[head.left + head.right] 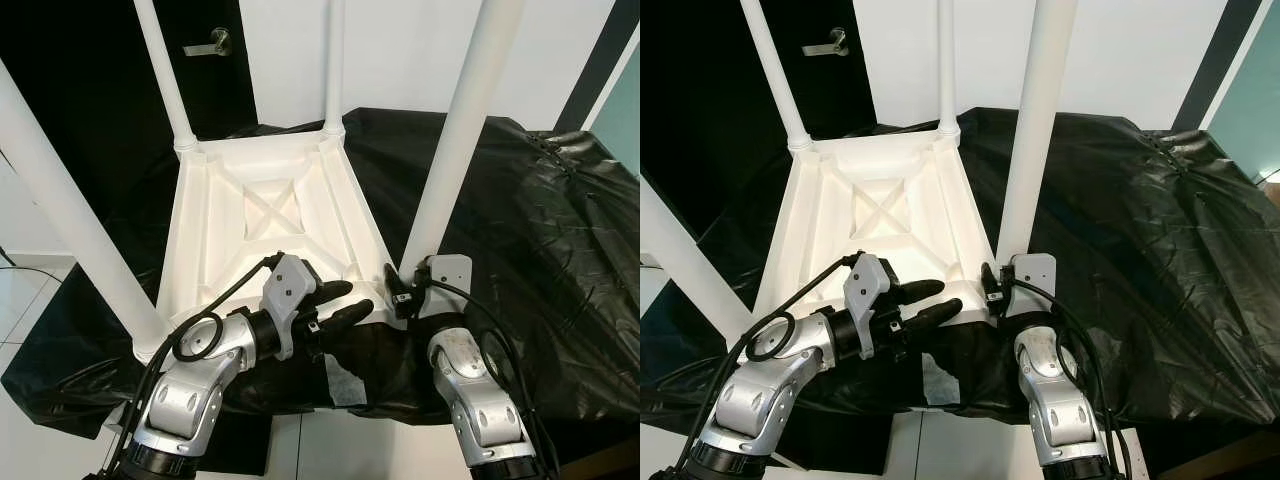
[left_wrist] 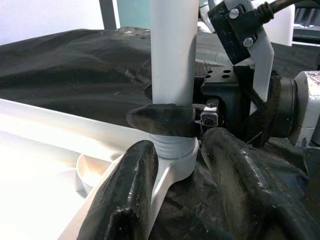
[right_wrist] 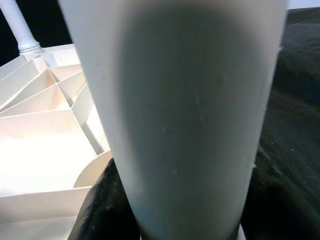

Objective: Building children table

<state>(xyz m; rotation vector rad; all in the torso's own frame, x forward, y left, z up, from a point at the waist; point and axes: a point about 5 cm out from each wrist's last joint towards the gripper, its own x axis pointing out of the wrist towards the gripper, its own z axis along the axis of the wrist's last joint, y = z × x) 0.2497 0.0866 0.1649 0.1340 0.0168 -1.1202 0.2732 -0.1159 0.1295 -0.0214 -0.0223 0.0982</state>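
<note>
A white children's table [image 1: 262, 215] lies upside down on a black sheet, its ribbed underside facing up and its legs standing upright. The near-right leg [image 1: 460, 130] rises from the front right corner socket [image 2: 172, 150]. My right gripper [image 1: 400, 290] is shut on that leg [image 3: 190, 120] just above the socket, with one black finger [image 2: 160, 120] wrapped across it. My left gripper [image 1: 340, 303] is open at the table's front edge and points right toward the same corner. Its two fingers [image 2: 125, 200] stop just short of the socket without closing on it.
The near-left leg [image 1: 70, 220] slants up beside my left arm, and two far legs [image 1: 165, 75] stand at the back corners. The crumpled black sheet [image 1: 540, 230] covers the surface to the right. A dark door with a handle [image 1: 210, 42] is behind, and pale tile floor [image 1: 25, 290] lies left.
</note>
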